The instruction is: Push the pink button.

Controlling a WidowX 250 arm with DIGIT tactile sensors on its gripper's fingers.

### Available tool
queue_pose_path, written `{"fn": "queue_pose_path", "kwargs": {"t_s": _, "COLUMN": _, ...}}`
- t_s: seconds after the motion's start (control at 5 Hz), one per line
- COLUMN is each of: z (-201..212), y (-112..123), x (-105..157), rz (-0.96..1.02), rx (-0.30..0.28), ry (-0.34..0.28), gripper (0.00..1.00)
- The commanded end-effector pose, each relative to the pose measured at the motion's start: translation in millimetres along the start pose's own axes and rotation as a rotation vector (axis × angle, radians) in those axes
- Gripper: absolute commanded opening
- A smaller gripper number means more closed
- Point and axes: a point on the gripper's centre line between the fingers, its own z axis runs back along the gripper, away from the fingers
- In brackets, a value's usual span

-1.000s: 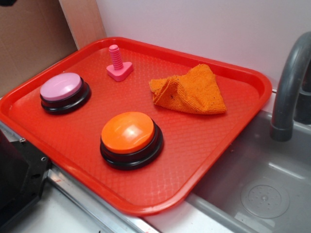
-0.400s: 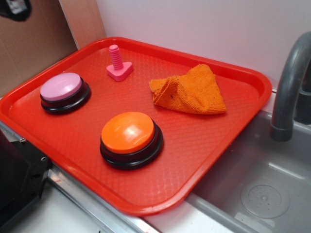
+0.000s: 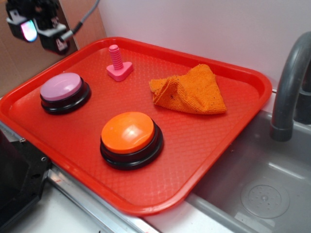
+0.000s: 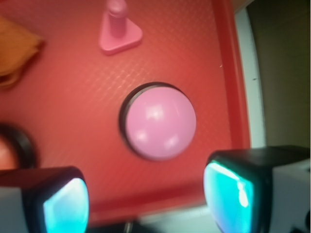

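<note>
Pink button [image 3: 61, 86]: sits near the left edge of the red tray [image 3: 204, 145], dome up on its black base — nothing touching it.
Gripper [image 3: 38, 29]: high above the tray's back-left corner, fingers [image 4: 228, 194] spread wide, holding nothing.
Wrist view: button [image 4: 160, 124] lies ahead of and between the two fingers.
Nearby: orange button [image 3: 128, 132], bolt toy [image 3: 118, 64], orange cloth [image 3: 190, 91] — all apart from it.
Progress: approach only; descent and press are left, I judge.

A toy kitchen: grey sink basin [image 3: 262, 194] and faucet [image 3: 289, 87] beside a tray [image 3: 194, 145].
</note>
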Motion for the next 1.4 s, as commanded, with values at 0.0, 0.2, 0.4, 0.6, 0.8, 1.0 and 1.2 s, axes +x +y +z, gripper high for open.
{"fn": "queue_pose_path", "kwargs": {"t_s": 0.0, "z": -41, "y": 20, "x": 4, "rz": 0.125, "rx": 0.012, "ry": -0.05, "gripper": 1.0}}
{"fn": "queue_pose_path", "kwargs": {"t_s": 0.2, "z": -51, "y": 13, "x": 5, "rz": 0.17, "rx": 0.0, "ry": -0.066, "gripper": 1.0}}
{"fn": "queue_pose_path", "kwargs": {"t_s": 0.4, "z": -58, "y": 9, "x": 6, "rz": 0.191, "rx": -0.018, "ry": -0.083, "gripper": 1.0}}
{"fn": "queue_pose_path", "kwargs": {"t_s": 0.6, "z": -60, "y": 9, "x": 7, "rz": 0.186, "rx": -0.003, "ry": -0.107, "gripper": 1.0}}
{"fn": "queue_pose_path", "kwargs": {"t_s": 0.8, "z": -59, "y": 6, "x": 11, "rz": 0.173, "rx": -0.01, "ry": -0.113, "gripper": 1.0}}
{"fn": "queue_pose_path", "kwargs": {"t_s": 1.0, "z": -48, "y": 5, "x": 12, "rz": 0.164, "rx": -0.014, "ry": -0.11, "gripper": 1.0}}
{"fn": "queue_pose_path", "kwargs": {"t_s": 1.2, "z": -30, "y": 5, "x": 13, "rz": 0.148, "rx": 0.028, "ry": -0.108, "gripper": 1.0}}
